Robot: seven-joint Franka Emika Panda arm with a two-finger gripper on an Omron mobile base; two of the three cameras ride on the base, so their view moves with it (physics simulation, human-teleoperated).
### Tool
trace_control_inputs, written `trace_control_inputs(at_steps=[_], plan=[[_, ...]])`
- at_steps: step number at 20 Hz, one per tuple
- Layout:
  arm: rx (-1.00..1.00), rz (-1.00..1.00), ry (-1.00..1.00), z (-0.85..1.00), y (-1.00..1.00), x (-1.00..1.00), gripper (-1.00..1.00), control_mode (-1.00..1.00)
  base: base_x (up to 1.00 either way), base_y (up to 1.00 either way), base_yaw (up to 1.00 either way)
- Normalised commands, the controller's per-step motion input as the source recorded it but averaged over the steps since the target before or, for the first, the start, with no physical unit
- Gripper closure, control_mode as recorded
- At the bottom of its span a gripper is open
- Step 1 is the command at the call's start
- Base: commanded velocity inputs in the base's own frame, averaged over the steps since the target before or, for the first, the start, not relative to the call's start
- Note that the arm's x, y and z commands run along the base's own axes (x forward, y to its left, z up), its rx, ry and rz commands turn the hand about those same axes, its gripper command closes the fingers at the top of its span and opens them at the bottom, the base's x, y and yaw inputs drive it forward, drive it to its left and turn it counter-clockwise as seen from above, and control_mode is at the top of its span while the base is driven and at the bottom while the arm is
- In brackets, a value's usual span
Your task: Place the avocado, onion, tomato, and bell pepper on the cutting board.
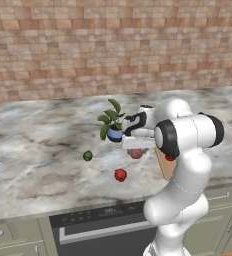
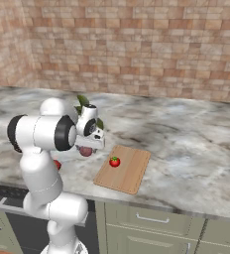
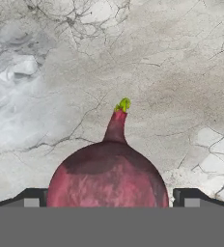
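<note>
Two fingertips of the wide-open gripper (image 3: 109, 202) flank the onion (image 3: 108, 178), gripping nothing.

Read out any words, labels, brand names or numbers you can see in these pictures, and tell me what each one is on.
None can be read.
The oven's dark control panel carries small pale marks, too small and blurred to read.
The onion, tomato, cutting board, avocado, potted plant and brick wall bear no writing.
</note>
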Motion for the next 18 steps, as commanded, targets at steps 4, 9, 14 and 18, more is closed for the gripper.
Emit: trace_control_inputs(at_steps=[4, 9, 14, 18], plan=[[0.0, -0.01, 0.0, -0.19, 0.0, -0.09, 1.0, -1.0, 0.0, 0.0, 0.0], [0.0, -0.04, 0.0, 0.01, -0.08, -0.26, 1.0, -1.0, 0.0, 0.0, 0.0], [0.0, -0.05, -0.05, 0.43, -0.05, -0.23, 1.0, -1.0, 0.0, 0.0, 0.0], [0.0, -0.07, -0.06, 0.69, -0.25, -0.23, 1.0, -1.0, 0.0, 0.0, 0.0]])
